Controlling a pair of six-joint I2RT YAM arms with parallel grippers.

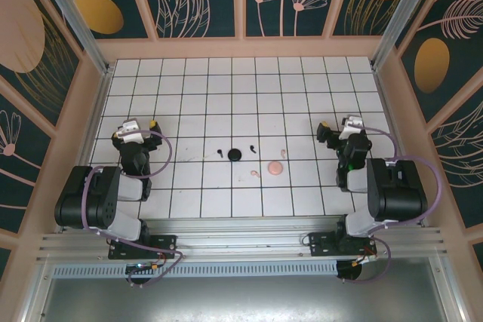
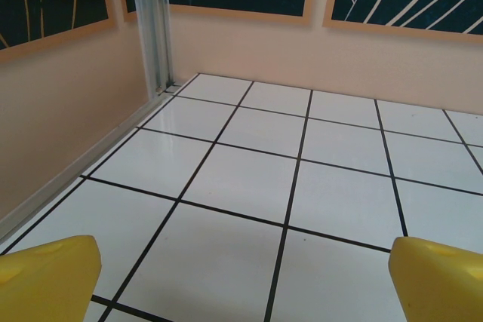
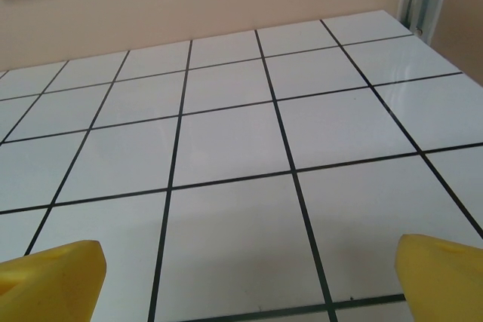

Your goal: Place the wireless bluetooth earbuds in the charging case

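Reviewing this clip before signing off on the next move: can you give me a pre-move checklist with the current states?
1. Left gripper open and empty: ok.
2. Right gripper open and empty: ok.
3. Black earbuds loose on the tiles, apart from both grippers: ok.
4. Pink earbuds loose on the tiles: ok.
5. Black charging case lid open: cannot tell, too small.
6. Pink charging case lid open: cannot tell.

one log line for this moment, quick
left gripper: open, empty | right gripper: open, empty | black case, pink case: centre, untouched | black earbuds, pink earbuds: loose beside them
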